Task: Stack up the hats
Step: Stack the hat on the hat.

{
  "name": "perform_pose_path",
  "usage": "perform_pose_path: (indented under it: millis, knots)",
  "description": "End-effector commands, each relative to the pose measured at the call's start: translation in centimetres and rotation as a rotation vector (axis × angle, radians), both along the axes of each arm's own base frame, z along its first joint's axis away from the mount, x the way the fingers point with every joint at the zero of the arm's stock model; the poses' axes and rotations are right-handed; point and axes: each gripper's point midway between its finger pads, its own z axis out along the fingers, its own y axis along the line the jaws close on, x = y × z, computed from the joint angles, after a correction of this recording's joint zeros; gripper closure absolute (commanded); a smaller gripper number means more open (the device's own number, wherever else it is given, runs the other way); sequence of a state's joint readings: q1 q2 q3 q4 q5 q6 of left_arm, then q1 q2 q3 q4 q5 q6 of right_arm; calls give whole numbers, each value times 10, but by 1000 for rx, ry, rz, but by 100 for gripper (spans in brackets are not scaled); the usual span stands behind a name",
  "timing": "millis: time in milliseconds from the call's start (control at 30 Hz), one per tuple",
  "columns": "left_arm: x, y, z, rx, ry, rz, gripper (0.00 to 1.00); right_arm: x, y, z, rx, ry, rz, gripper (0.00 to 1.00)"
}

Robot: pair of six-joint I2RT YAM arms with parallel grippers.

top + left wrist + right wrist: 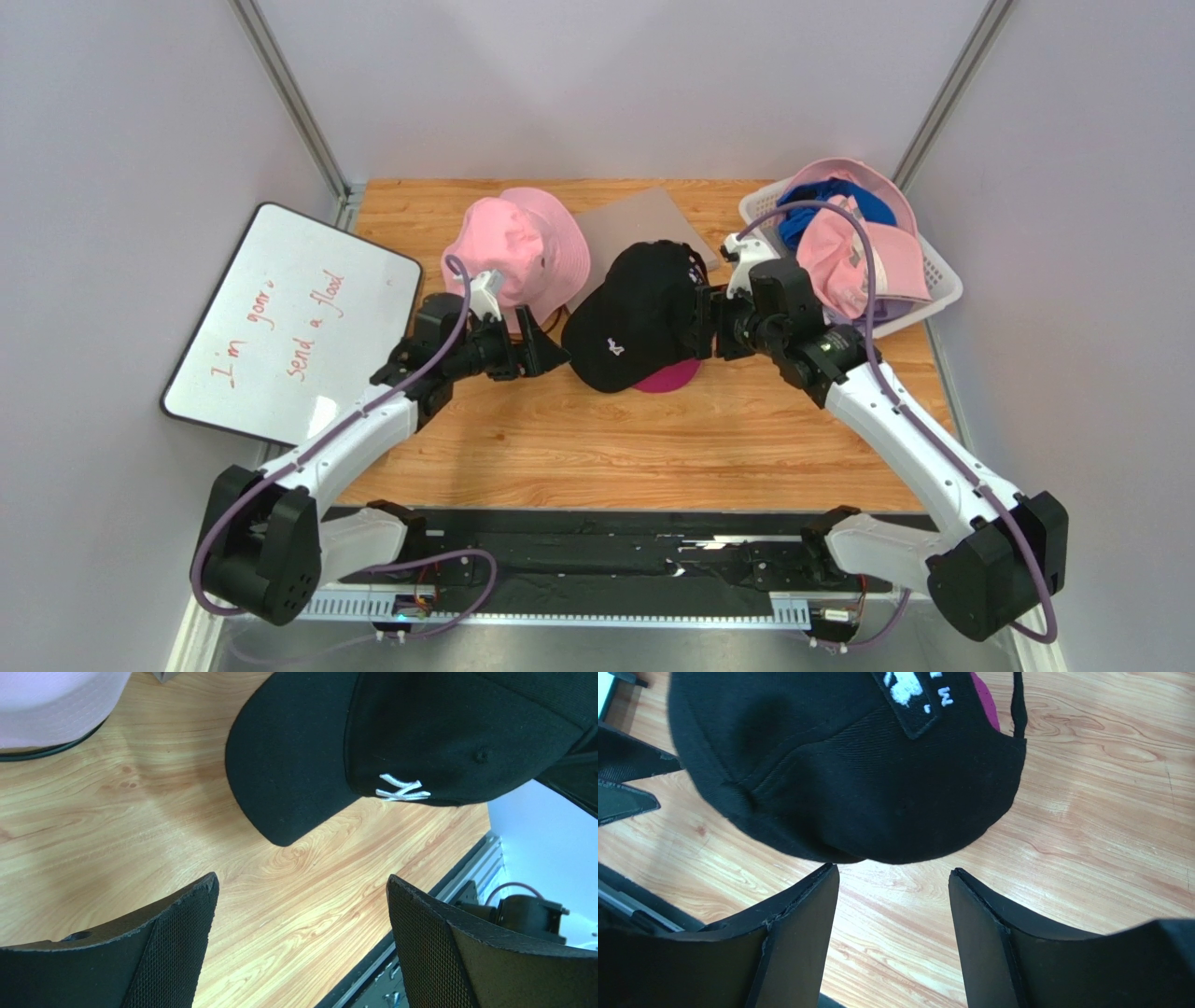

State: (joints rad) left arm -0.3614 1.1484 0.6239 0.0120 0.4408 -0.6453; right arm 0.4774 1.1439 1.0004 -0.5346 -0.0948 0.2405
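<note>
Black baseball cap (pixel 634 333) (atop a magenta cap (pixel 668 378)) lies between the pincers, brim toward the left gripper (pixel 302 889), crown just ahead of the nearer right gripper (pixel 892 875), both spread wide, empty

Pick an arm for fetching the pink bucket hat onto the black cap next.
Left. The pink bucket hat sits just beyond the left gripper, whose jaws stand open and empty. The right gripper is across the black cap, so it would likely have to reach over it.
</note>
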Motion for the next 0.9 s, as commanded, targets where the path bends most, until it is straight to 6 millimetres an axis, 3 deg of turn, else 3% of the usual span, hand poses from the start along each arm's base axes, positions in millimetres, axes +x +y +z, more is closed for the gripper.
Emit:
perform_pose_path:
  millis: [0,267,367,500,600,867]
  knots:
    - [9,-18,19,17,-114,-95,8,19,3,8,26,-84,-38,36]
    - [33,-29,25,88,-187,-97,6,31,5,2,-6,-115,-23,44]
    - [43,-29,22,121,-191,-88,5,35,6,-1,-24,-117,-13,57]
    - [54,-31,14,150,-204,-88,5,37,6,-3,-30,-111,-20,87]
    - [58,-37,10,139,-205,-112,5,37,3,-3,-38,-109,-29,99]
    - [56,-52,0,69,-227,-169,4,36,1,16,-36,-131,-37,100]
